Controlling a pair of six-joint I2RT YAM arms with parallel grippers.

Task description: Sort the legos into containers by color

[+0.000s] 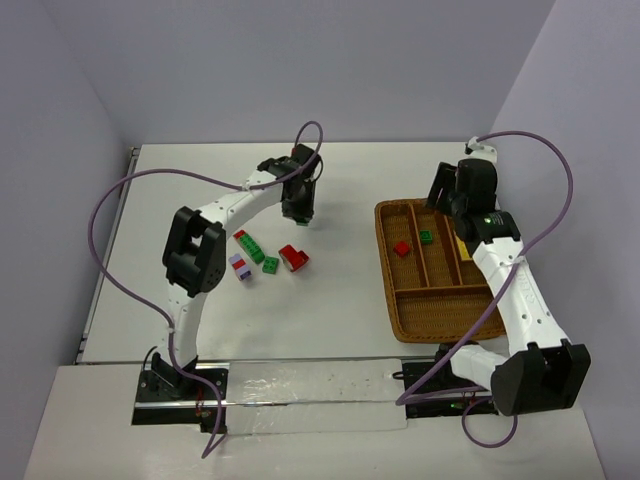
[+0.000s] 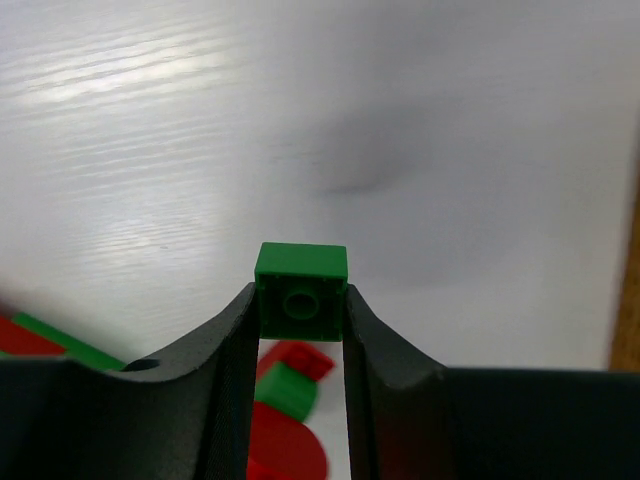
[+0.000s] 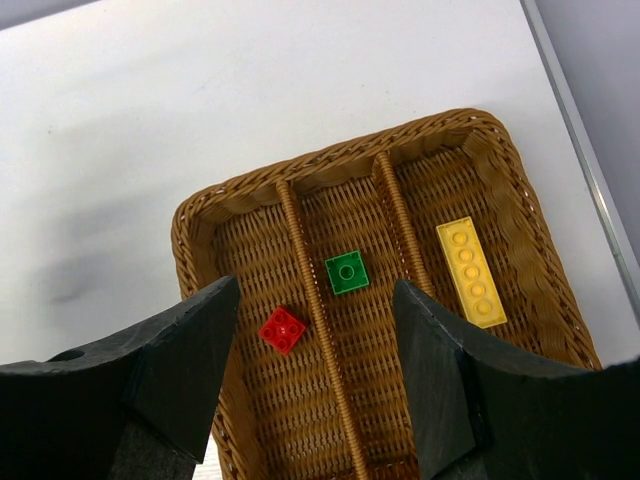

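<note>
One green lego [image 2: 301, 293] is pinched between the left jaws, which are closed narrowly on its two sides. It is judged to be held clear of the counter [image 1: 330, 300], since a soft shadow is seen beneath it. The carrying step is therefore taken to be in hand.

For the next move, the brick would have to be brought across to the wicker tray [image 1: 440, 325] and released into the middle lane. A second green brick [image 3: 347, 272] lies there, between the red brick [image 3: 283, 329] and the yellow plate [image 3: 470, 271]. A long reach or a handover may be called for, as the tray lies on the right arm's [image 1: 510, 280] side.

The left arm [image 1: 240, 200] is stretched far forward, with its wrist turned down over the counter. The right jaws are spread wide and empty above the tray's far end. Four loose pieces [image 1: 270, 264] lie grouped near the counter's middle.
</note>
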